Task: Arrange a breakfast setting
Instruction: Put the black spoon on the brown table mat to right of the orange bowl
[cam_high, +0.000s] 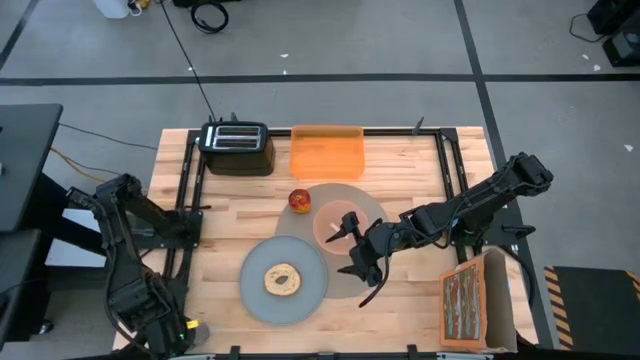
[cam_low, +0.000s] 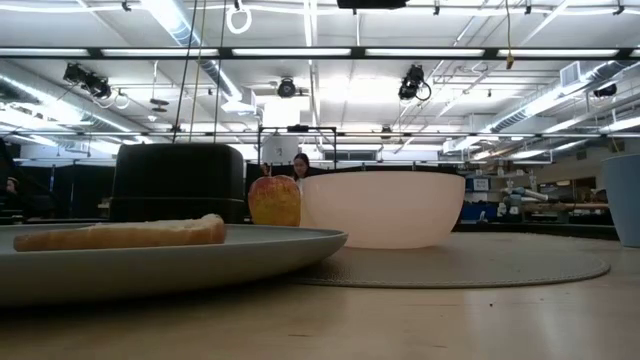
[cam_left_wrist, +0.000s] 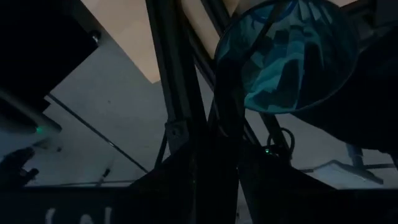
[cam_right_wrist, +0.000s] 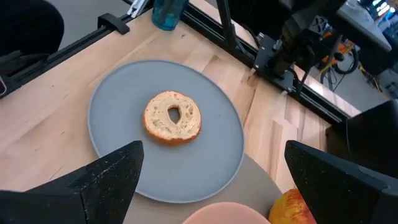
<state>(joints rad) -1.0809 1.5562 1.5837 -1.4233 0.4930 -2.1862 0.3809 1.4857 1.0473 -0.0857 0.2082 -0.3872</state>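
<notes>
1. The right gripper (cam_high: 352, 250) hangs over the wooden surface (cam_high: 420, 170) with its jaws spread wide and nothing between them, its right wrist view looking down past both dark fingers (cam_right_wrist: 109, 177).
2. Directly beneath that gripper lies the large round grey-brown placemat (cam_high: 372, 208); the translucent pink bowl (cam_high: 333, 221) sits on the mat just beside the fingertips.
3. The red apple (cam_high: 300, 200) rests at the mat's edge, just beyond the bowl from the gripper, toward the black toaster (cam_high: 237, 146).
4. To the gripper's side, toward the left arm, the grey plate (cam_high: 255, 292) overlaps the mat's rim and carries the browned bagel (cam_high: 284, 279) near its middle.
5. The small blue cup (cam_right_wrist: 168, 14) stands past the plate from the right gripper, near the black frame rail.
6. The left gripper (cam_high: 168, 335) is parked well apart from the right one, off the surface's corner; its wrist view looks at the cup (cam_left_wrist: 292, 56) from below, and whether its jaws are parted cannot be told.
7. An orange tray (cam_high: 327, 152) lies beside the toaster, beyond the mat from the right gripper.
8. A person (cam_low: 301, 166) shows far back in the room in the low view.
</notes>
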